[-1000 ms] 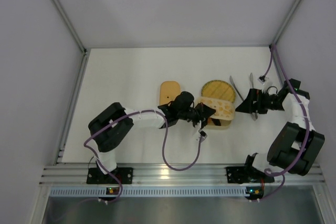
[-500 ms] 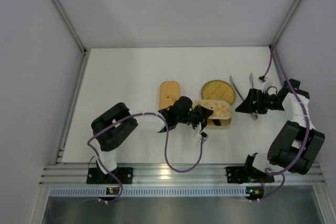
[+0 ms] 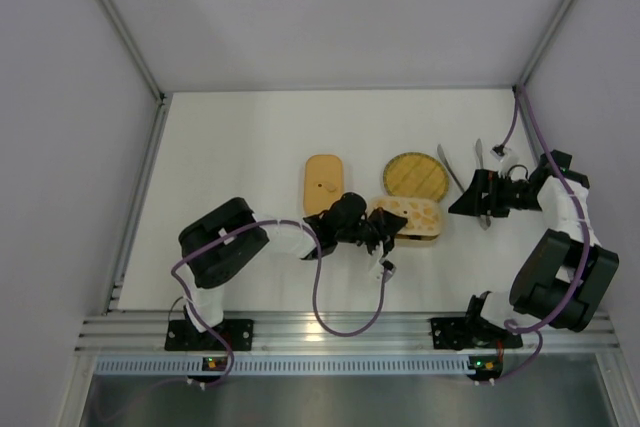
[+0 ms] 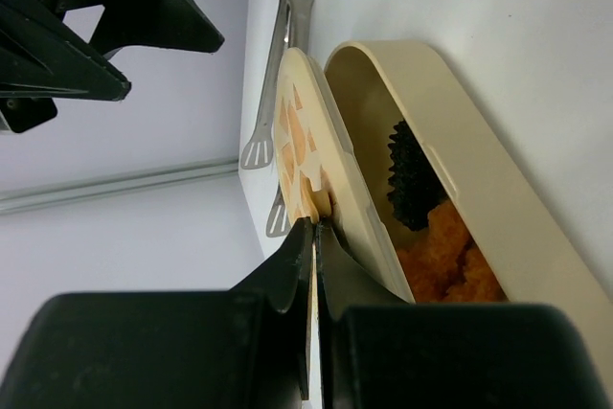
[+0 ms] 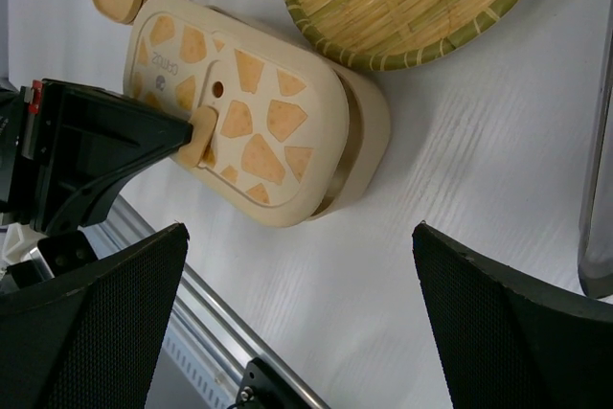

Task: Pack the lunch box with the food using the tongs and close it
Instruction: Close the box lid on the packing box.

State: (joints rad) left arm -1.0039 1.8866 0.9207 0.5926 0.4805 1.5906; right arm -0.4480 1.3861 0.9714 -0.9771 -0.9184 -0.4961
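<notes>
The cream lunch box (image 4: 484, 174) holds orange food (image 4: 442, 258) and a dark piece (image 4: 412, 184). Its lid (image 5: 239, 122), cream with orange patches, lies tilted over the box with a gap still showing. My left gripper (image 4: 316, 227) is shut on the lid's small tab (image 5: 203, 136), midway along the box's near side. The silver tongs (image 4: 273, 74) lie on the table beyond the box, right of the plate (image 3: 452, 172). My right gripper (image 5: 299, 237) hovers open and empty to the right of the box, near the tongs (image 3: 468, 197).
A round woven yellow plate (image 3: 415, 174) sits just behind the lunch box. A tan oval container (image 3: 322, 182) lies to the plate's left. The aluminium rail (image 3: 340, 332) runs along the near table edge. White walls enclose the left, right and back.
The left gripper has drawn the lid down and toward the near side, so it lies flatter over the box. The right arm has not moved.
</notes>
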